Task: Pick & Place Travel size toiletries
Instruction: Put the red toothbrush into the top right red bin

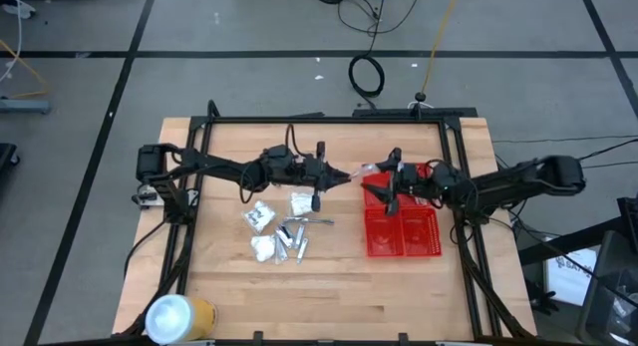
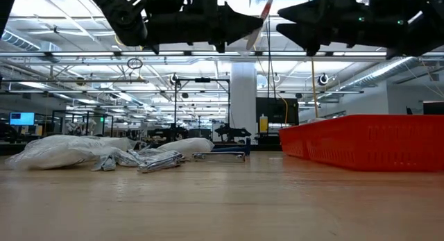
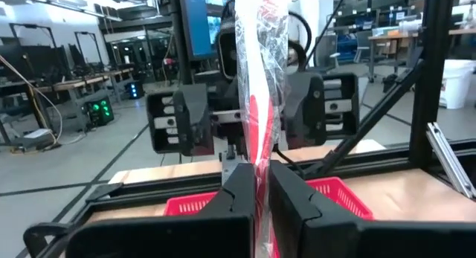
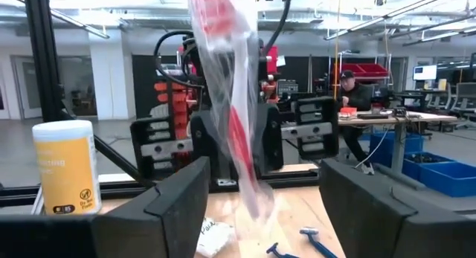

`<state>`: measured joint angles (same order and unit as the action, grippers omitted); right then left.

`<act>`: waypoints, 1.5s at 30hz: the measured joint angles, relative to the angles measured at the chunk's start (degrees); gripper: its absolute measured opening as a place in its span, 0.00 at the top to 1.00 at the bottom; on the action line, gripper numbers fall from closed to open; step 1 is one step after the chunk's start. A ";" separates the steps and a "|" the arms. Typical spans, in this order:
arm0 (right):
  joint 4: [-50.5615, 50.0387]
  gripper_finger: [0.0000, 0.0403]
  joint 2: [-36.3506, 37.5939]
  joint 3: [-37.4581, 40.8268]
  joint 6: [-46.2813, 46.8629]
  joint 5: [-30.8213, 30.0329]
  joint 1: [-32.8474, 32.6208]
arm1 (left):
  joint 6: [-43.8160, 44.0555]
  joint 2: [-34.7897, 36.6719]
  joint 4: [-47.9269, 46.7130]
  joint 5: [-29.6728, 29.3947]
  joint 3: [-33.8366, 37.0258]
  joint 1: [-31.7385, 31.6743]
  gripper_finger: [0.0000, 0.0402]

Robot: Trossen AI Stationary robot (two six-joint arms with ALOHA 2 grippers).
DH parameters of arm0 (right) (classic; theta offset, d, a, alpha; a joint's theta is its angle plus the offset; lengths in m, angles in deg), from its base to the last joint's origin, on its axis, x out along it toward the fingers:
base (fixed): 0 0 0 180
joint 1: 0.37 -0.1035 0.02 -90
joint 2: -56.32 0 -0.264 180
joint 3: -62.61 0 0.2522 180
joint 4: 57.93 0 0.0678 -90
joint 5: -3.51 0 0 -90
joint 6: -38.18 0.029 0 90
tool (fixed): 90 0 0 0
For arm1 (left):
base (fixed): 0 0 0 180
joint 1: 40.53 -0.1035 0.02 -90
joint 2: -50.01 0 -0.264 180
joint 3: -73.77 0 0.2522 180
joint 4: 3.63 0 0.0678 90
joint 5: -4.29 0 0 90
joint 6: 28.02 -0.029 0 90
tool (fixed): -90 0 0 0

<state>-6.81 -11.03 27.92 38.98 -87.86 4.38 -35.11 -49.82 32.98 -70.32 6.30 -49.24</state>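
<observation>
High view, left gripper point(image 1: 351, 174): it is up over the table, near the red basket point(image 1: 403, 243), and it points at the other arm.
High view, right gripper point(image 1: 371, 189): it is over the basket's back-left corner, face to face with the left one.
High view, toiletries pile point(image 1: 280, 229): white packets, silver tubes and a blue-handled razor lie together on the wood, left of the basket.
High view, tub point(image 1: 177, 316): a white-and-yellow tub stands at the table's front corner, well apart from the pile.
Low view, pile: the crinkly packets point(image 2: 76, 150) lie on the table; both arms hang high above.
Left wrist view, left gripper point(image 3: 263, 185): its fingers are pressed together, pinching a clear crinkly packet with something red inside point(image 3: 259, 87). The packet stands up between the two grippers.
Right wrist view, right gripper point(image 4: 262, 185): its fingers are spread wide. The packet point(image 4: 230, 102) hangs in the gap between them, and they do not touch it.
Right wrist view, far off: a person point(image 4: 348, 91) sits at a desk.
</observation>
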 joint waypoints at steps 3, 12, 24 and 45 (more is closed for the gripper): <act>0.07 0.41 -2.20 -2.10 -0.36 0.12 0.00 | -0.07 0.00 -0.64 0.00 0.00 -0.02 0.99; 0.11 0.44 -6.56 -5.95 -2.13 1.64 0.02 | -0.52 0.00 -1.40 -0.03 -0.02 -0.02 0.98; 0.08 0.81 -6.60 -6.07 -7.31 1.58 0.02 | -0.81 -0.04 -2.63 -0.08 -0.02 -0.11 0.96; -14.12 0.95 -1.27 -6.07 -7.30 -0.81 2.31 | 0.63 1.33 -5.12 -16.11 -0.07 1.84 0.49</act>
<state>-20.93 -12.30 21.84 31.68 -88.67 6.69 -34.48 -48.48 27.86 -86.43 6.23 -47.40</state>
